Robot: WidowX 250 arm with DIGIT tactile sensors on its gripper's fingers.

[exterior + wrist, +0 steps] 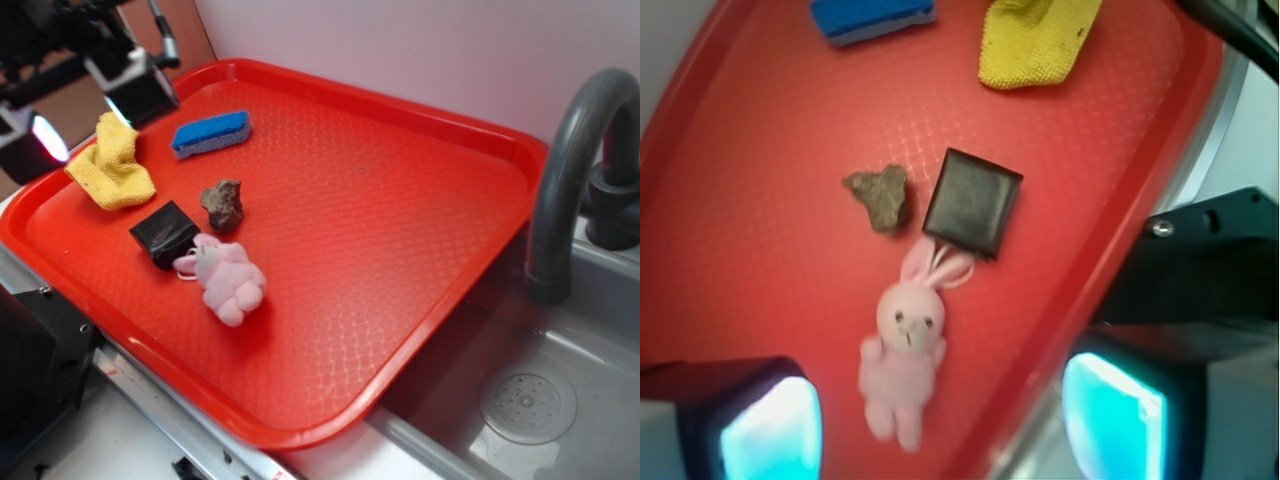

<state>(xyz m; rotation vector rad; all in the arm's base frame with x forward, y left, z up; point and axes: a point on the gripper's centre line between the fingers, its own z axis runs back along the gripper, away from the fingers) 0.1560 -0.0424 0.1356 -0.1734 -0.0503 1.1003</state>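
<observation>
Jaws wide by yellow cloth (112, 165), rabbit (902, 350) face-up in wrist view, faucet (550, 230) exterior only

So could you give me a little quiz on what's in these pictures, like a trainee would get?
1. True or false: the end effector is gripping the pink rabbit.
2. Fill in: in the exterior view, the end effector hangs nearest the ___ cloth.
3. Which thing lies right at the rabbit's ears? A. blue sponge B. black block C. grey tap
Key: 1 false, it stands open and empty; 2 yellow; 3 B.
</observation>
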